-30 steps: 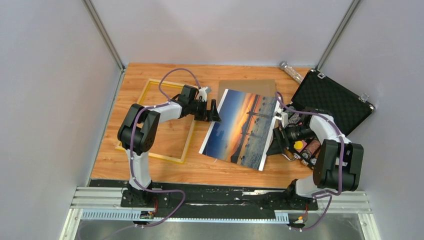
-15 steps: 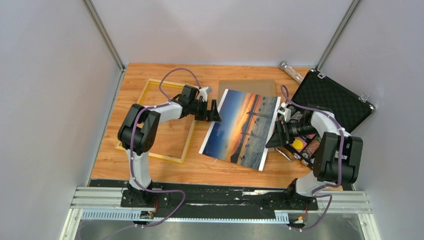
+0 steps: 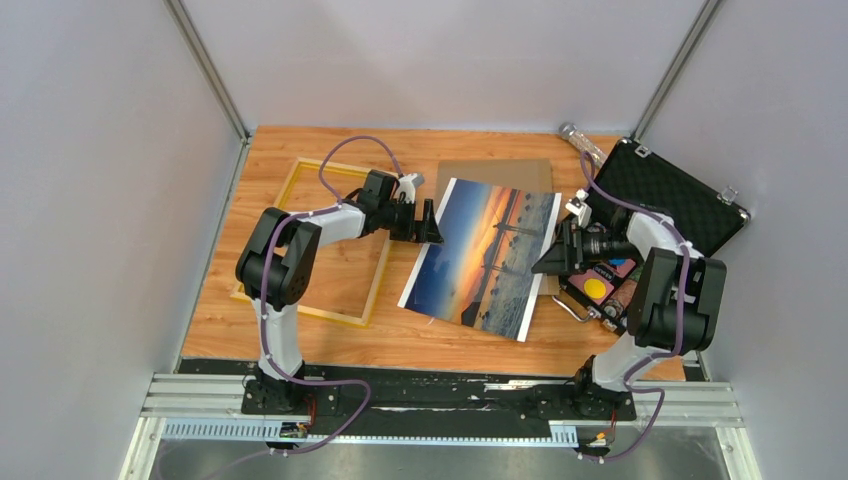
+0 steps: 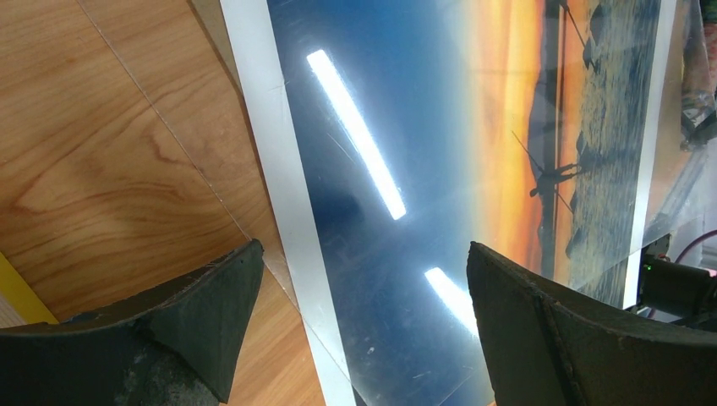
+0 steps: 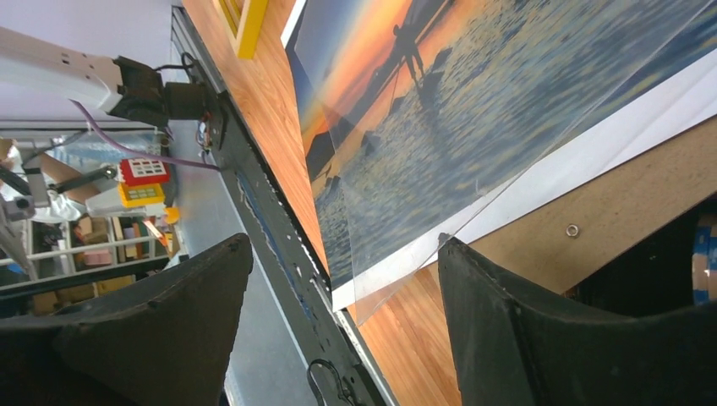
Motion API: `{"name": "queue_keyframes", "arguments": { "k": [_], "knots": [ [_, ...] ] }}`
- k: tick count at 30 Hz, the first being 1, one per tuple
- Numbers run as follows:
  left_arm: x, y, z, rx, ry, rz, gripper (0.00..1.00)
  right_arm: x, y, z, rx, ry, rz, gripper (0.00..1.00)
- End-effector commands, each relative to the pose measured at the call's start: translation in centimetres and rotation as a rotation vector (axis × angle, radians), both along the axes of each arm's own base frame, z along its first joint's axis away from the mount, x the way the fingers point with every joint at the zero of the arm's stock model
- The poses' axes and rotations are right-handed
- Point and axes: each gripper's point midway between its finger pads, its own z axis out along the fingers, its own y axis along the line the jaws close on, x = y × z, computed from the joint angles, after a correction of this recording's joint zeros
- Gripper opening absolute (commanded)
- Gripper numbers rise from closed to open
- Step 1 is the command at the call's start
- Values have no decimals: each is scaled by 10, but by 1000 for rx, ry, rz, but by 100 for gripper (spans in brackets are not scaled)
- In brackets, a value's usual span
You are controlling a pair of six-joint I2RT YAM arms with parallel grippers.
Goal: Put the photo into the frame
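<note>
Between the spread left claw (image 3: 430, 224) and spread right claw (image 3: 549, 259), the photo (image 3: 480, 255) overlaps a brown board (image 3: 492, 170).

No lettering is coming through legibly in any view; the red-and-yellow keypad box (image 5: 142, 181) (caught in the right wrist view) is showing marks too blurred for reading.

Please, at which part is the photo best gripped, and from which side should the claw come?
The photo lies flat and thin, so only an edge can be pinched. Probably take its white left border, coming from the left: the left claw stands open astride it, one finger over the table, one over the print.
</note>
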Motion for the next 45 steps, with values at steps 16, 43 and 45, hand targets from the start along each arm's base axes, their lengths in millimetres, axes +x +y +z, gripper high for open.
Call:
{"name": "queue_keyframes", "arguments": {
  "k": [16, 43, 45],
  "knots": [
    [-23, 2, -43, 81, 85, -28, 100, 70, -2, 19, 111, -24, -158, 75],
    [-29, -6, -41, 45, 84, -65, 99, 107, 9, 2, 123, 108, -237, 47],
    [-28, -6, -41, 46, 82, -65, 99, 109, 9, 2, 118, 103, -239, 42]
  ]
}}
